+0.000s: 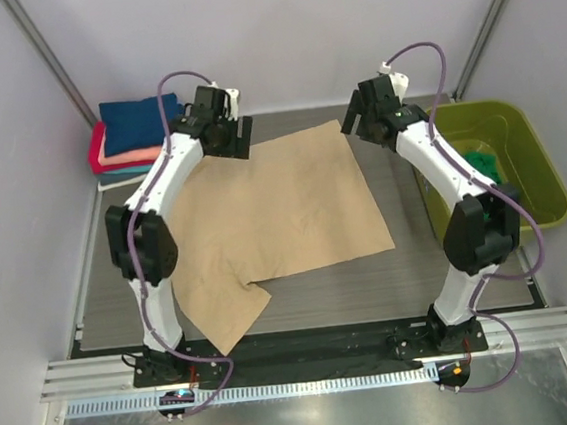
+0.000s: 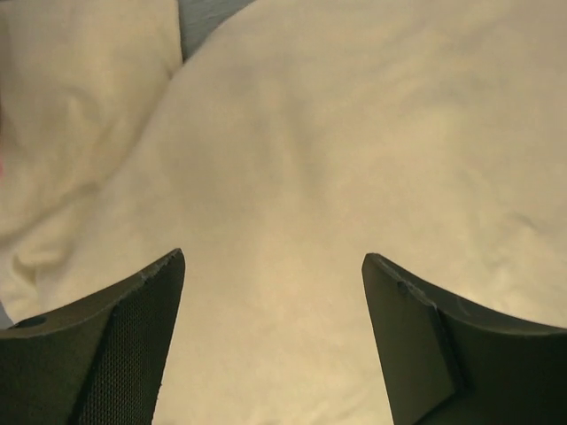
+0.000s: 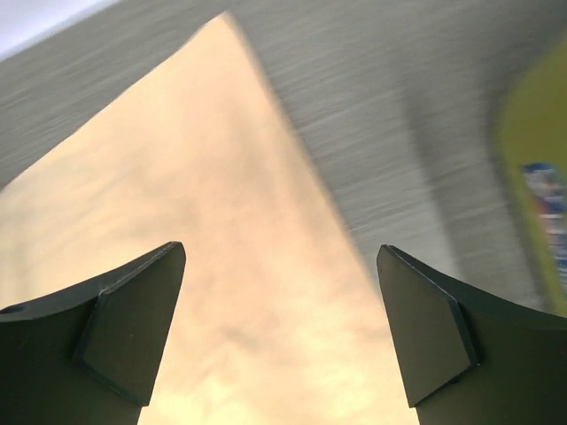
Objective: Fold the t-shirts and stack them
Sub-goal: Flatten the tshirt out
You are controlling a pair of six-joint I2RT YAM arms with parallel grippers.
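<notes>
Left wrist view showed the left gripper [image 2: 275, 261] with its jaws spread wide and nothing between them, hanging well above the tan t-shirt [image 2: 337, 133], whose cloth filled nearly the whole picture. The right gripper [image 3: 282, 252] was likewise wide and empty, poised over the shirt's far right corner where the fabric ended against the grey table [image 3: 372, 115].

From above, both arms reached to the shirt's far edge, one near each corner. That spacing probably matched the cloth's width so the two could work the edge together. The shirt lay flat in the middle of the table, one sleeve trailing toward the near left, not yet folded small enough to stack.

Beyond the left arm, a folded stack [image 1: 134, 136] with navy on top sat in the far left corner, likely the destination. At the right, the lime-green tub [image 1: 547, 182] held a green shirt [image 1: 482, 163], apparently waiting its turn.
</notes>
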